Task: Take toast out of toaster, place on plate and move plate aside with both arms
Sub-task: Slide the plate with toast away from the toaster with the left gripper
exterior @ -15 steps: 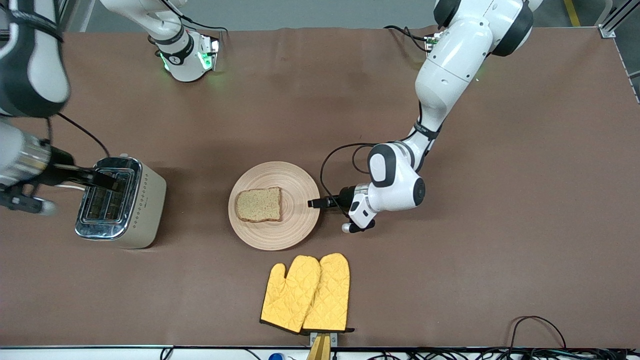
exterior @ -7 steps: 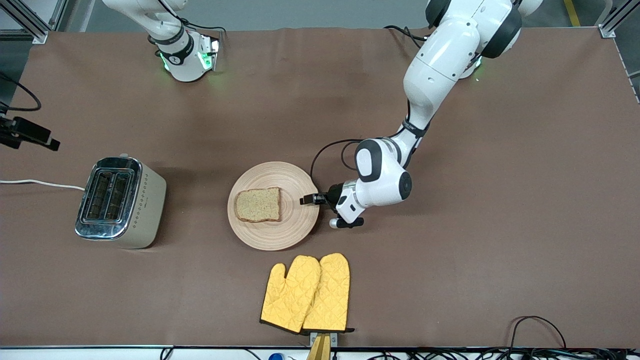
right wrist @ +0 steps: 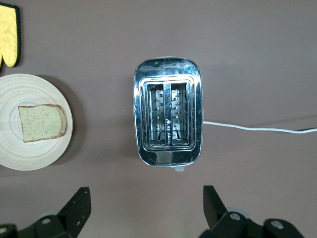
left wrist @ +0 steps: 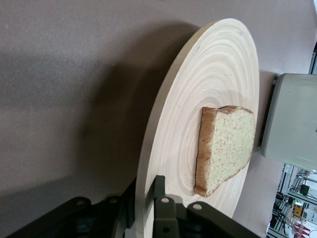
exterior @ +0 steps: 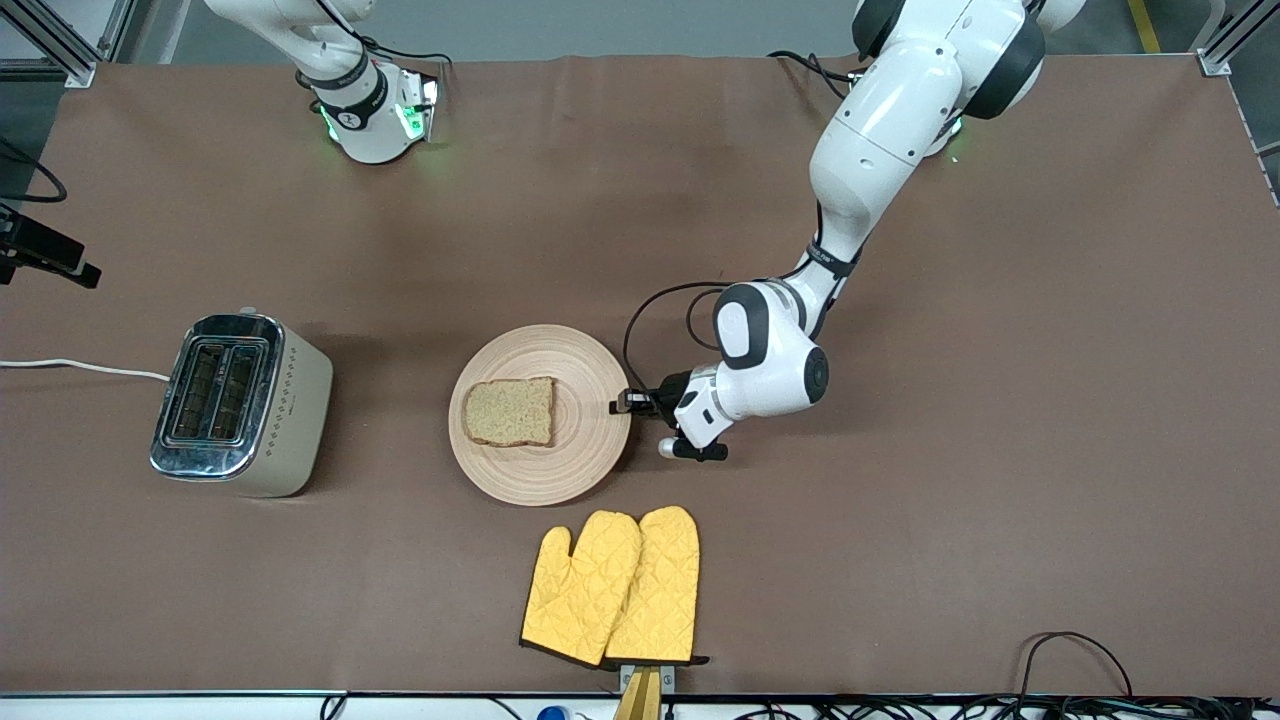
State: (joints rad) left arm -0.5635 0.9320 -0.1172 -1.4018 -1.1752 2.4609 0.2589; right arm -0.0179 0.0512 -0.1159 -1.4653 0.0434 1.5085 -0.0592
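Note:
The round pale wooden plate lies mid-table with the toast flat on it. My left gripper is shut on the plate's rim at the side toward the left arm's end. In the left wrist view the left gripper has one finger above and one below the plate's edge, and the toast sits a short way in from the fingers. My right gripper is open and empty, high above the table, looking down on the toaster, the plate and the toast.
The chrome two-slot toaster stands toward the right arm's end, its white cord running off the table. A pair of yellow oven mitts lies nearer the front camera than the plate. A corner of the mitts shows in the right wrist view.
My left gripper has shut on the plate's rim, and the plate has slid slightly toward the right arm's end. The right arm has drawn up and away from over the toaster.

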